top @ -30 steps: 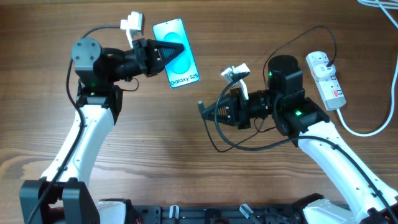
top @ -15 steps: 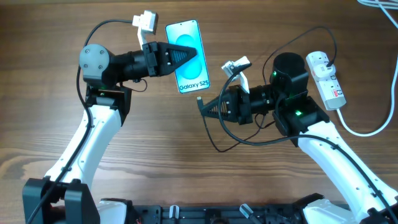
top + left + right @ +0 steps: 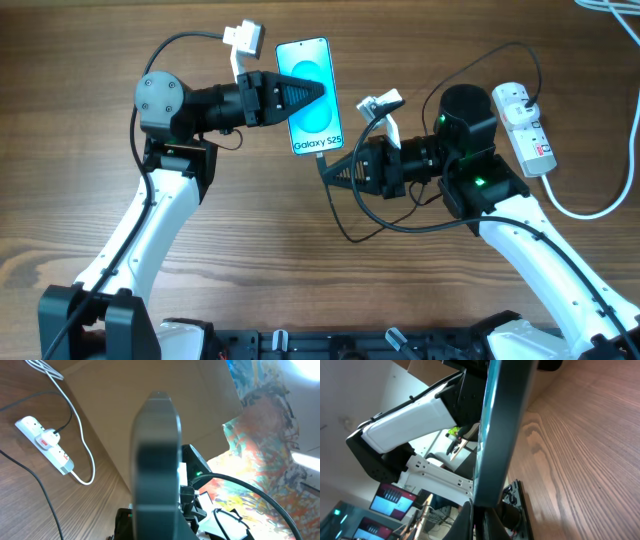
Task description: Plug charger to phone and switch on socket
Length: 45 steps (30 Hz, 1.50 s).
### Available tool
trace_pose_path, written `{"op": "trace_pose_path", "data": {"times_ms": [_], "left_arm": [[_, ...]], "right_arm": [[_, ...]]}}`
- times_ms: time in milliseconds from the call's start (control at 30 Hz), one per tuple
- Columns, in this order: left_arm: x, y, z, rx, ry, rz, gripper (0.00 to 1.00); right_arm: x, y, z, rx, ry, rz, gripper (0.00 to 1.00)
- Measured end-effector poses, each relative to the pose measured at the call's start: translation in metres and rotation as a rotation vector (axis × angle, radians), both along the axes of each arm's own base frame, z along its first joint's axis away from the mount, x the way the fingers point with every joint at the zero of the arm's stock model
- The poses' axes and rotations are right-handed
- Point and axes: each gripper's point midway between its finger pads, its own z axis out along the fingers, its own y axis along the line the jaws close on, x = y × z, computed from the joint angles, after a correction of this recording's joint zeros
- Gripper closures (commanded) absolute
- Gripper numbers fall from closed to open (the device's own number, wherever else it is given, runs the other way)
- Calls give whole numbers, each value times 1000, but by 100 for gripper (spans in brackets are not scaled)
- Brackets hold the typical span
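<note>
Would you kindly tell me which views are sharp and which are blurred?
Overhead: sharp, evenly lit, text on the phone legible. Left wrist: close foreground badly blurred, power strip behind crisp. Right wrist: phone edge soft, wood grain of the table sharp.

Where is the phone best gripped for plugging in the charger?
Pinch the phone across screen and back near mid-length, coming over the long edge nearest the left arm, as the left end effector does. It is thin and flat, so the broad faces likely hold best, leaving the bottom edge free for the charger tip in the right end effector.
</note>
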Motion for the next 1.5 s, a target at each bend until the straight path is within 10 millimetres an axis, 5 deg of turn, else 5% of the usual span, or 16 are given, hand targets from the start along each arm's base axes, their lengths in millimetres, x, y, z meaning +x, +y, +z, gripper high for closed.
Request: {"op": "trace_pose_path", "data": {"times_ms": [1500], "left_arm": [[-5, 1, -2, 17, -48, -26, 96]], "right_arm": [[4, 5, -2, -27, 106, -43, 96]]}}
